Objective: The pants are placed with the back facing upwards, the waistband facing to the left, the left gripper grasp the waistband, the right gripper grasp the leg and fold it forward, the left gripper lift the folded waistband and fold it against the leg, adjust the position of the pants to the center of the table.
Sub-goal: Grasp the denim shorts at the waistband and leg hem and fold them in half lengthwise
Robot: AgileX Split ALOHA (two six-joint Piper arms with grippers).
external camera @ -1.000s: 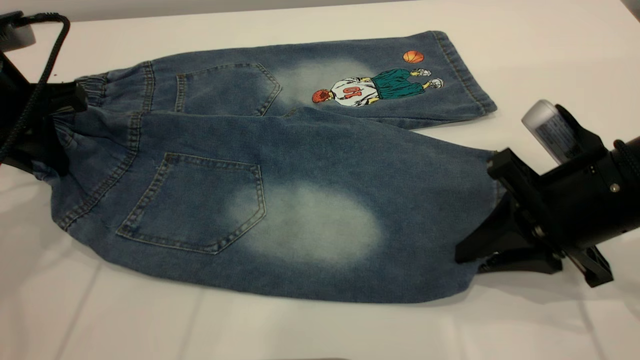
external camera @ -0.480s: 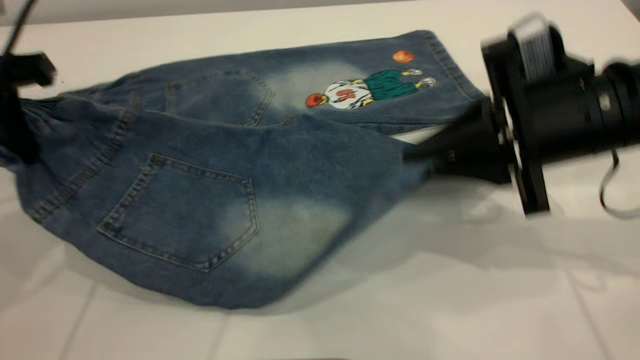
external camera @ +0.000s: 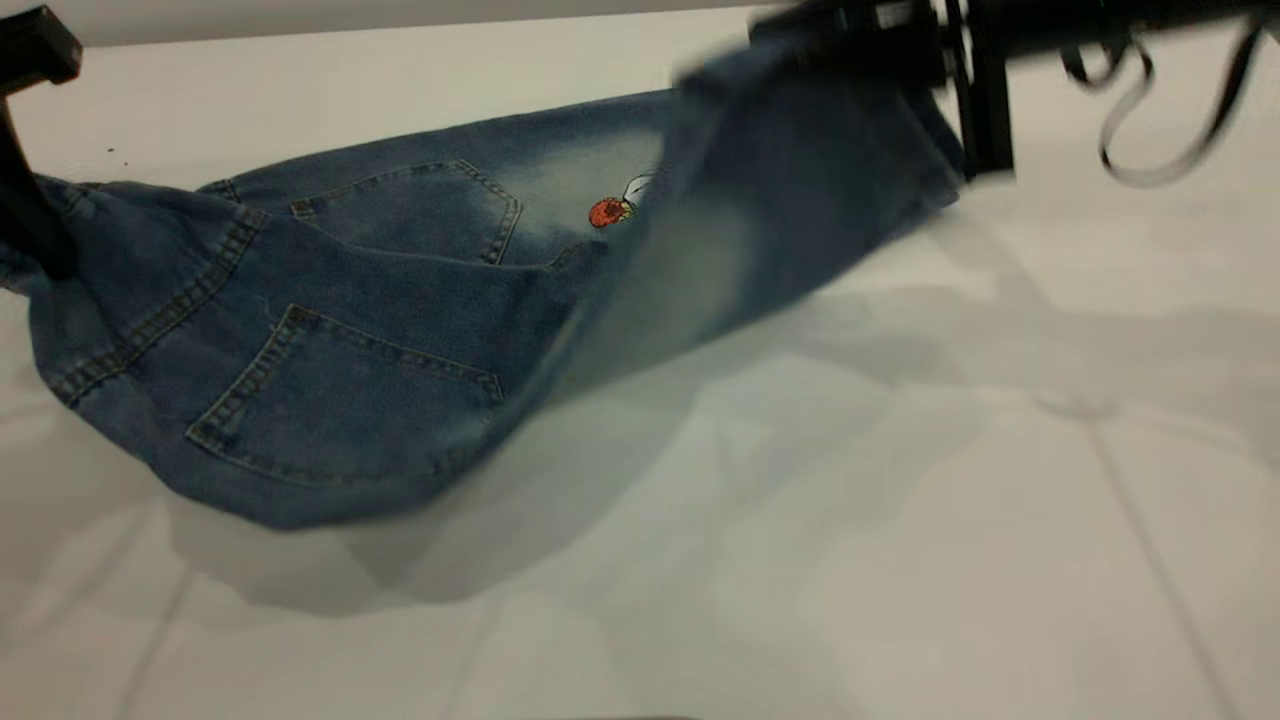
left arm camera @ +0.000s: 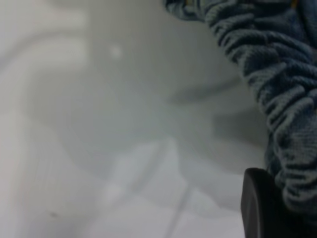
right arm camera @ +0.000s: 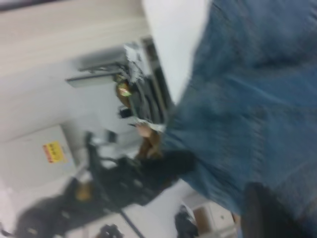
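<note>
At the far left, the left gripper (external camera: 35, 150) is pinched on the waistband (left arm camera: 277, 94), whose ruffled denim bunches against one dark finger (left arm camera: 260, 206) in the left wrist view; the band hangs raised off the table (external camera: 900, 520) there. From this grip the pants (external camera: 330, 350) run rightward, their long axis lying gripper to gripper, the pocketed seat sagging between.

Toward the right, the leg (external camera: 760, 210) climbs steeply to the right gripper (external camera: 850, 45), which is closed on its hem end high above and beyond the printed leg. The fold turns on this: the printed leg lies flat on the table directly below and slightly left of the right gripper, so lowering the held leg would probably lay it over that one.

Motion blur smears the right gripper, so its jaws are not separately visible. The raised leg hides most of the basketball-player print (external camera: 612, 208).
</note>
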